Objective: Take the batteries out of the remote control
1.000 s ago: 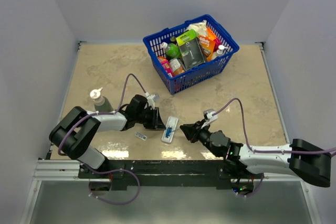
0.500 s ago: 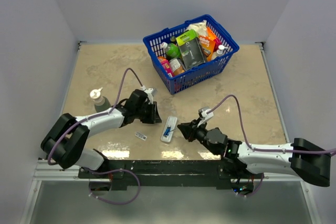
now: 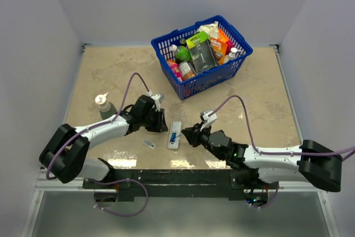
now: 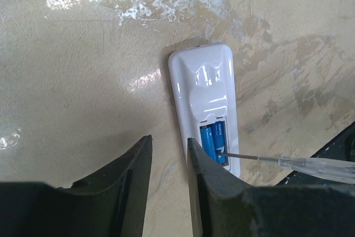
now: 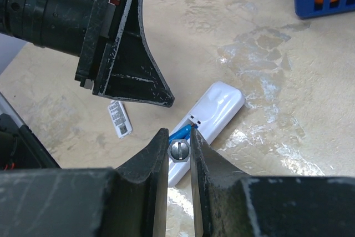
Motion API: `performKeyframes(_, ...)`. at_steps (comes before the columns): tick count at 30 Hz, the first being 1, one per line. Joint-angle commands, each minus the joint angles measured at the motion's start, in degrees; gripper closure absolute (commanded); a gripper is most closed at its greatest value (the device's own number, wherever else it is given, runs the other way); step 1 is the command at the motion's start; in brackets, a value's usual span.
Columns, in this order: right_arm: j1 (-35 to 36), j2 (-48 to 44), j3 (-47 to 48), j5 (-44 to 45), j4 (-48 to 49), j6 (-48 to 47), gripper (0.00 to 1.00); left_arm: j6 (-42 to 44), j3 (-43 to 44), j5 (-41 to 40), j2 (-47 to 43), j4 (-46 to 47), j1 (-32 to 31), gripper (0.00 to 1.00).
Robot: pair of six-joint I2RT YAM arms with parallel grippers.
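Right tool [image 5: 178, 137] closed on a thin pick [image 5: 179, 151]; the pick's round butt end shows between the two fingers in the right wrist view; in the left wrist view it comes in from the right edge, clear handle first, then a fine metal tip; the tip reaches onto the batteries [image 4: 213, 140]; we count two blue cells side by side, both seated in the open recess at one end of the remote control [image 4: 204, 90]; remote control lies flat on the worktop [image 3: 111, 70], recess face up, near the front edge and between the two arms in the top view; right tool just beside it on its right. Left tool [image 4: 168, 141] open by a narrow gap, nothing between its fingers; it hangs just beside the remote control's other long edge, above the worktop; we cannot tell whether it touches the casing. Small white striped piece [image 5: 119, 117] lies flat on the worktop near the remote control, on the left tool's side and apart from it; we cannot tell what it is. Farther out: spray-top bottle [image 3: 105, 106] upright beside the left arm; blue basket [image 3: 213, 80] full of packets and bottles toward the far side of the worktop, well apart from both tools.
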Motion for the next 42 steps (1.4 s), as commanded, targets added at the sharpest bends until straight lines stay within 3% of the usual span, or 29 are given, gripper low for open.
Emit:
performKeyframes(1, 0.23, 1.01, 2.01, -0.39, -2.40, -1.50, 1.00, 0.79, -0.45, 1.70, 0.98, 2.36, -0.04, 0.65)
performKeyframes(10, 0.23, -0.14, 0.52, 0.93, -0.21, -3.26, 1.00, -1.50, -2.91, 6.00, 4.76, 7.63, -0.31, 0.70)
performKeyframes(19, 0.23, -0.67, 0.07, 1.37, 1.91, -4.49, 1.00, -1.50, -3.18, 5.40, 5.46, 9.22, -0.48, 0.72)
performKeyframes(42, 0.23, 1.18, 6.93, -0.30, -2.31, -9.06, 1.00, -0.09, 3.42, -6.65, -3.06, -3.00, -0.66, 0.72)
